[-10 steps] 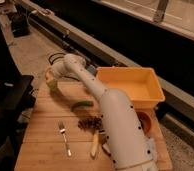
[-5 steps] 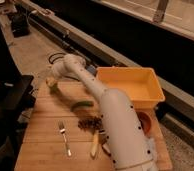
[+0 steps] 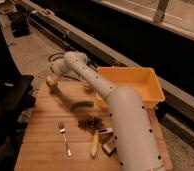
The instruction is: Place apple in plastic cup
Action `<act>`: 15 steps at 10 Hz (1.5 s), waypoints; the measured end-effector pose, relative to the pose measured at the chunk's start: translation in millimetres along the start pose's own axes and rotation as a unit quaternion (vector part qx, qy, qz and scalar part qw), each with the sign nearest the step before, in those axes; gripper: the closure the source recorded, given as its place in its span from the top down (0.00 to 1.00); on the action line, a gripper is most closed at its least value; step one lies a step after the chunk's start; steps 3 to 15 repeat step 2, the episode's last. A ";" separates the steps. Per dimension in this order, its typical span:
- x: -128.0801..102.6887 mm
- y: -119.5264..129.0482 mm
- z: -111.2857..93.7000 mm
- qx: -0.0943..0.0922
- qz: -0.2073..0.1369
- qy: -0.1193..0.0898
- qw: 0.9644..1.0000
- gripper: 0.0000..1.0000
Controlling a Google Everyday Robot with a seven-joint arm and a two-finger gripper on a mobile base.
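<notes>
The apple (image 3: pixel 51 79) is a small yellowish round fruit at the far left of the wooden table (image 3: pixel 42 125). Directly under it shows a pale green shape, the plastic cup (image 3: pixel 54 87). I cannot tell whether the apple rests on the cup's rim or hangs just above it. My white arm (image 3: pixel 115 110) reaches from the lower right across the table, and my gripper (image 3: pixel 55 74) ends right at the apple, at its upper right side. The arm's wrist hides much of the gripper.
A yellow bin (image 3: pixel 140 82) stands at the table's back right. A long green vegetable (image 3: pixel 82 105), a dark clump (image 3: pixel 90 122), a fork (image 3: pixel 65 139), a yellow stick (image 3: pixel 94 146) and a small block (image 3: pixel 109 146) lie on the table. Cables (image 3: pixel 55 57) lie behind.
</notes>
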 end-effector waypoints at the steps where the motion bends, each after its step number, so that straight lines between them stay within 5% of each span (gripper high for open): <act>1: 7.1 3.7 -14.3 0.001 0.005 0.015 1.000 0.76; 15: 11.3 6.4 -24.3 0.002 0.008 0.026 1.000 0.76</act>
